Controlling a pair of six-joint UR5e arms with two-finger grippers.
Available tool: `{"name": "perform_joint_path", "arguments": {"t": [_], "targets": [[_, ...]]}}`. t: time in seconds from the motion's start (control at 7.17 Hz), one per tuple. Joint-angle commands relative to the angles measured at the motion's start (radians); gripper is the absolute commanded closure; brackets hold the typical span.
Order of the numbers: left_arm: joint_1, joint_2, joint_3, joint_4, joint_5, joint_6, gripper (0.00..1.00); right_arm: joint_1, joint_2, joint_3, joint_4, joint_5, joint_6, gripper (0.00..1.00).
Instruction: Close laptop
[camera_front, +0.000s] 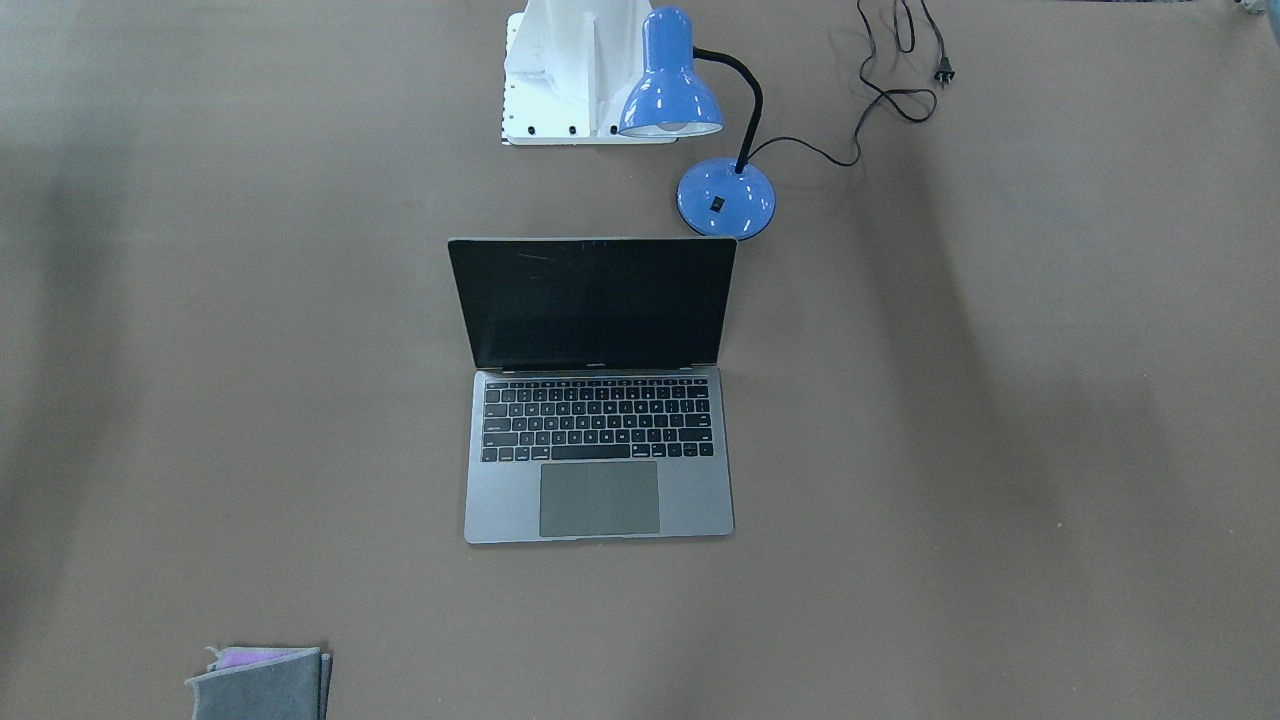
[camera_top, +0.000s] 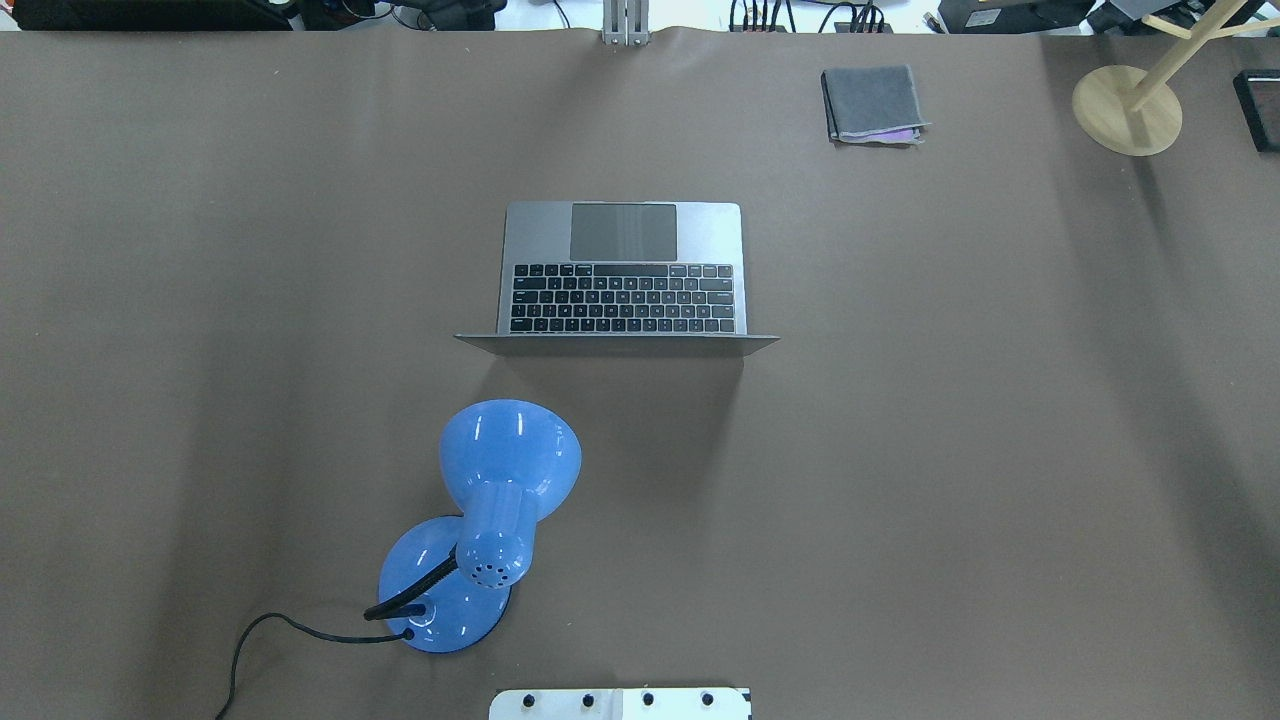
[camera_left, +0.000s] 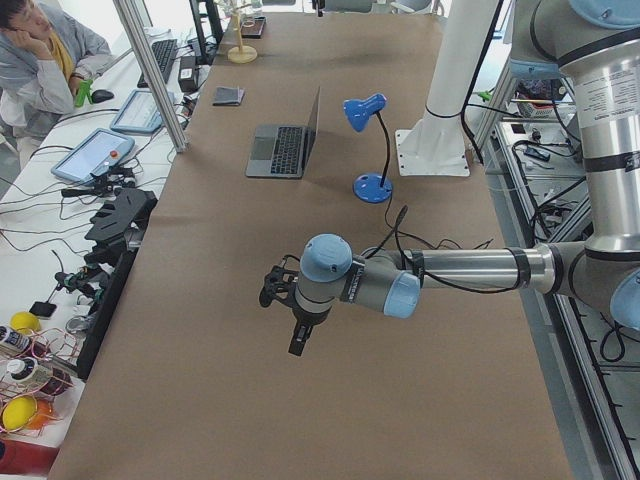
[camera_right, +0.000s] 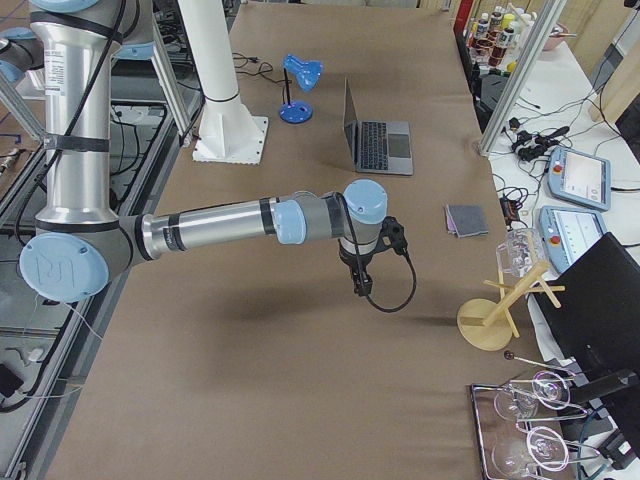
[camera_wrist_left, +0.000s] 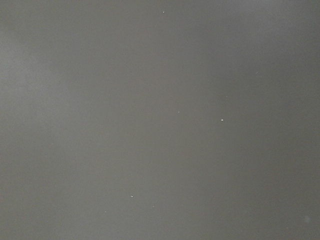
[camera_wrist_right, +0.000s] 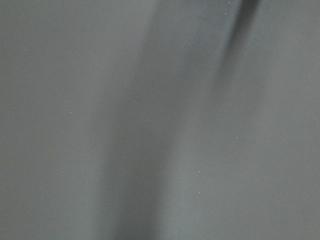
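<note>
Brown matte table (camera_top: 200, 300) — wrist views show only its blur. Over it hang the left gripper (camera_left: 298, 346) and right gripper (camera_right: 360, 286); clenched or released, I cannot tell. Past the glossy blue lamp (camera_top: 505, 470), the grey metal laptop (camera_top: 620, 290) stands open mid-table.

Thin space-grey metal laptop (camera_front: 597, 400), open, black glossy screen raised steeply at twelve o'clock, trackpad at six, centred on brown table (camera_front: 200, 300)
</note>
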Motion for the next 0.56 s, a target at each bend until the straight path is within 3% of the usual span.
{"name": "perform_joint_path", "arguments": {"t": [0.0, 0.42], "targets": [[0.001, 0.026, -0.014, 0.0, 0.012, 0.009, 0.02, 0.003, -0.028, 0.003, 0.0, -0.029, 0.003, 0.0], [-0.007, 0.074, -0.005, -0.05, 0.004, 0.03, 0.02, 0.003, -0.028, 0.0, 0.0, -0.029, 0.016, 0.0]]}}
